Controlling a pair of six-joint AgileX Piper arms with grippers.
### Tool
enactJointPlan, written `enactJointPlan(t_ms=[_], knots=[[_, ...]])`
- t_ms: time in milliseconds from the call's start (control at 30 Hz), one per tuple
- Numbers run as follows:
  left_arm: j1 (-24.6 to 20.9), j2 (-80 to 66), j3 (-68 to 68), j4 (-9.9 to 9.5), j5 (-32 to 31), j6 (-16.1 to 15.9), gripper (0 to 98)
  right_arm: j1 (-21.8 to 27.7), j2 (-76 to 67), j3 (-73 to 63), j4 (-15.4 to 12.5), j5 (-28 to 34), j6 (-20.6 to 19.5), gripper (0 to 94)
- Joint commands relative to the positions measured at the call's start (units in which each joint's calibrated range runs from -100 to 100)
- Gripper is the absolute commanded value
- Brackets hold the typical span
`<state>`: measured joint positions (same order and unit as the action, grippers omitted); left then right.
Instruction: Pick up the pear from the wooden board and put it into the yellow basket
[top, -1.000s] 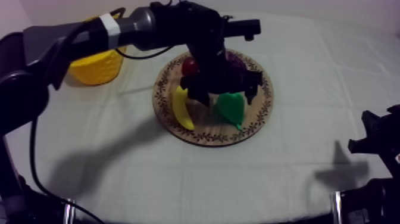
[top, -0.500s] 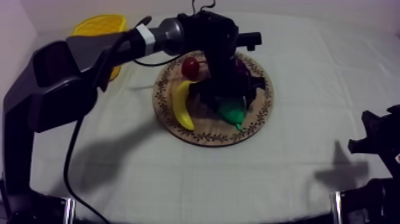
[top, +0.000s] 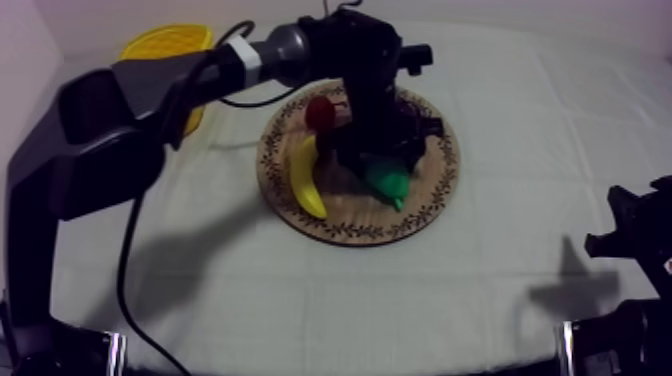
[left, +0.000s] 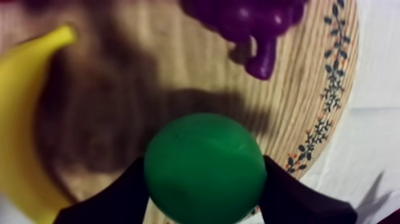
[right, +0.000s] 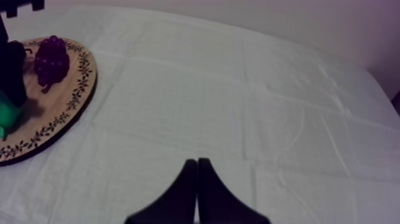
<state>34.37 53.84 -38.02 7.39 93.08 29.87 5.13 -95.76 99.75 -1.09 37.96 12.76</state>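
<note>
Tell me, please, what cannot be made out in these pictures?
The pear: top view, the left arm covers its upper part.
The wooden board under the pear: left wrist view, the pear hides whether they touch.
The grapes: left wrist view, cut off by the edge; top view, mostly behind the arm.
The yellow basket: top view, the arm covers its near side.

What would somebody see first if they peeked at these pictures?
The bright green pear, held between the black fingers of the left gripper, at the round wooden board in the middle of the table. Beside it on the board lie a yellow banana, purple grapes and a small red fruit. The yellow basket sits at the table's far left corner.
</note>
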Motion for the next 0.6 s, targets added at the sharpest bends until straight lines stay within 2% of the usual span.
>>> enactJointPlan(t_ms=[0,167,267,567], knots=[[-0.5,-6.1,5.0,-1.87,0.1,1.2,48.8,0.0,0.0,0.0,0.0,0.1,0.0,0.3],[-3.1,-18.0,12.8,-6.12,2.3,3.0,48.9,0.0,0.0,0.0,0.0,0.1,0.0,0.3],[-5.8,-24.1,16.5,-8.20,3.5,2.9,49.0,0.0,0.0,0.0,0.0,0.1,0.0,0.3],[-17.4,-34.0,27.5,-12.10,3.5,0.0,49.8,0.0,0.0,0.0,0.0,0.1,0.0,0.3]])
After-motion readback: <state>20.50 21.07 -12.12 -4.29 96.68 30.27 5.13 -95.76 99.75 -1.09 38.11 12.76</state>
